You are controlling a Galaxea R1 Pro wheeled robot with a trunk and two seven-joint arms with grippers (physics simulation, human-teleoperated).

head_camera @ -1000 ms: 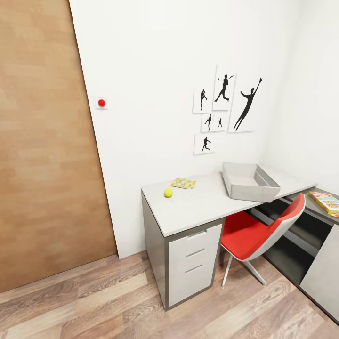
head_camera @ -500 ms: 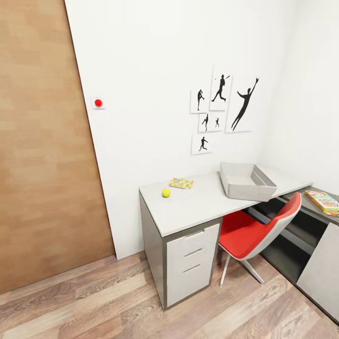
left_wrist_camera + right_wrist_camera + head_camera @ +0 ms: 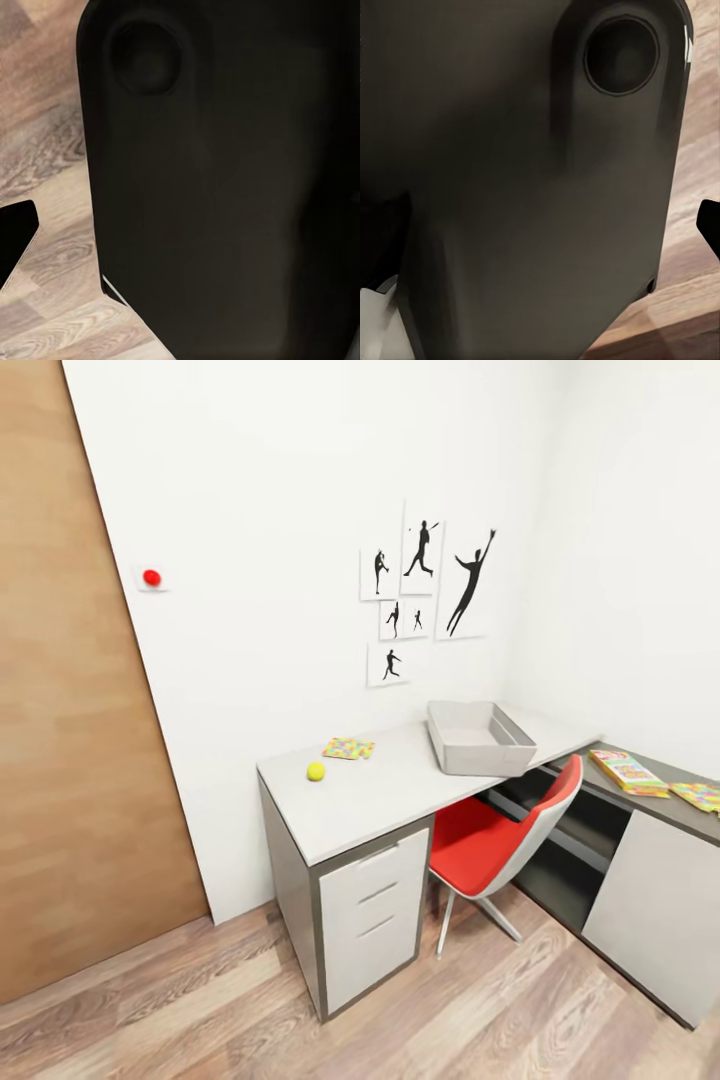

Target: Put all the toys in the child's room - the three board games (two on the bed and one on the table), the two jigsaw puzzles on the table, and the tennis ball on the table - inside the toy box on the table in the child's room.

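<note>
On the light grey top of the L-shaped table (image 3: 400, 800) sit one toy box (image 3: 478, 738), one tennis ball (image 3: 315, 771) and one jigsaw puzzle (image 3: 348, 748). The ball lies near the table's back left corner, with the puzzle mat just behind it toward the wall and apart from it. The grey bin stands further along the same top, toward the room's corner, well apart from both. On the lower dark grey section at the right lie one board game (image 3: 626, 771), a flat box with bright print, and just beside it a second jigsaw puzzle (image 3: 699, 796), which the picture's right edge cuts off. That makes two puzzle mats, one game box and one ball in sight.

One red chair (image 3: 505, 840) is pushed in under the table, below the bin. Six black sports silhouette prints (image 3: 425, 590) hang on the white wall above, and one small red button (image 3: 152, 577) sits beside the wooden door (image 3: 70, 760). The floor (image 3: 430, 1010) is wood plank.

In both wrist views a dark robot body panel (image 3: 225, 180) blocks nearly everything, leaving slivers of plank floor at the edges. Whether either gripper's fingers are apart or together cannot be told, nor whether they hold anything. The print on the game box is too small to read.
</note>
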